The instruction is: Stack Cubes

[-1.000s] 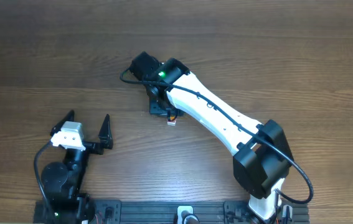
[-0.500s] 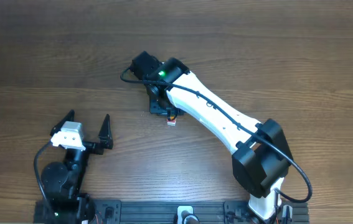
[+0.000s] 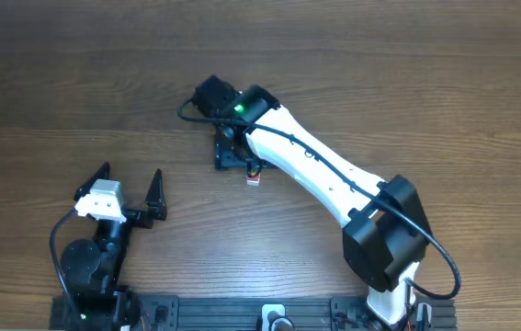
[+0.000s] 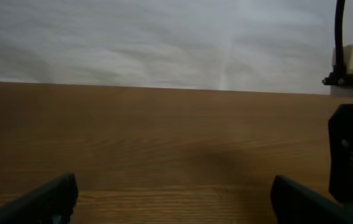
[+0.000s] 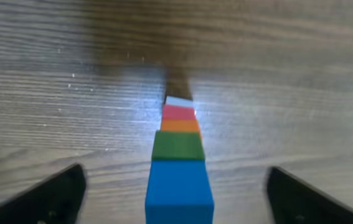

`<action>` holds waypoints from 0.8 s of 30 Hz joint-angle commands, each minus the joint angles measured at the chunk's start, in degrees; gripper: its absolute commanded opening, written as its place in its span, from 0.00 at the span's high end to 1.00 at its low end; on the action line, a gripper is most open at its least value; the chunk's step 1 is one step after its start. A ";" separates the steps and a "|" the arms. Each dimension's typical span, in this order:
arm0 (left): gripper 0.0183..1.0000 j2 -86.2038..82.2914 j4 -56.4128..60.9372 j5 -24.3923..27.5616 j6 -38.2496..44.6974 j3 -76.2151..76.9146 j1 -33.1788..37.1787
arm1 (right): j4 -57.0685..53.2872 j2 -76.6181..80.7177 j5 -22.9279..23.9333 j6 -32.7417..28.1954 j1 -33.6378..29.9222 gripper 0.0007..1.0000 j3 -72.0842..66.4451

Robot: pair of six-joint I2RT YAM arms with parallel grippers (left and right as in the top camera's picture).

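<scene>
A tower of cubes stands on the wooden table [image 5: 51, 93]. Seen from above in the right wrist view, it has a blue cube [image 5: 179, 190] on top, then green [image 5: 177, 147], orange [image 5: 178, 126], red [image 5: 178, 112] and a white one [image 5: 177, 101] at the bottom. My right gripper [image 5: 176, 177] hangs open over the tower, its fingers [image 5: 51, 196] wide apart on either side and touching nothing. In the top view the tower [image 3: 253, 179] peeks out beside the right gripper [image 3: 231, 154] at the table's middle. My left gripper [image 3: 131, 184] stands open near the left base, with nothing between its fingers [image 4: 45, 199].
The right arm [image 3: 315, 175] stretches diagonally from its base at the bottom right to the table's middle. Its dark wrist [image 4: 350, 155] shows at the edge of the left wrist view. Bare wood lies all around the tower.
The right gripper has opened but stayed in place in the top view. The left arm has kept still.
</scene>
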 commanded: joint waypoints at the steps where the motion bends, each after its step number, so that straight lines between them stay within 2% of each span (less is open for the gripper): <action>1: 0.00 -0.35 0.00 0.37 0.83 -0.35 0.31 | 0.83 -0.09 1.03 -4.31 -3.80 0.01 1.66; 7: 0.00 -0.35 0.00 0.37 0.83 -0.35 0.31 | 1.99 -4.94 1.51 -12.76 -12.31 0.01 1.66; 13: 0.00 -0.35 0.00 0.37 0.83 -0.35 0.31 | 2.67 -12.61 1.42 -22.71 -25.70 0.01 0.33; 15: 0.00 -0.35 0.00 0.37 0.83 -0.35 0.31 | 4.50 -15.30 1.42 -25.40 -28.35 0.01 -1.86; 18: 0.00 -0.35 0.00 0.37 0.83 -0.35 0.31 | 10.32 -20.81 1.40 -28.55 -31.34 0.01 -8.79; 24: 0.00 -0.35 0.00 0.37 0.83 -0.35 0.31 | 25.38 -36.79 1.38 -29.83 -36.52 0.01 -29.62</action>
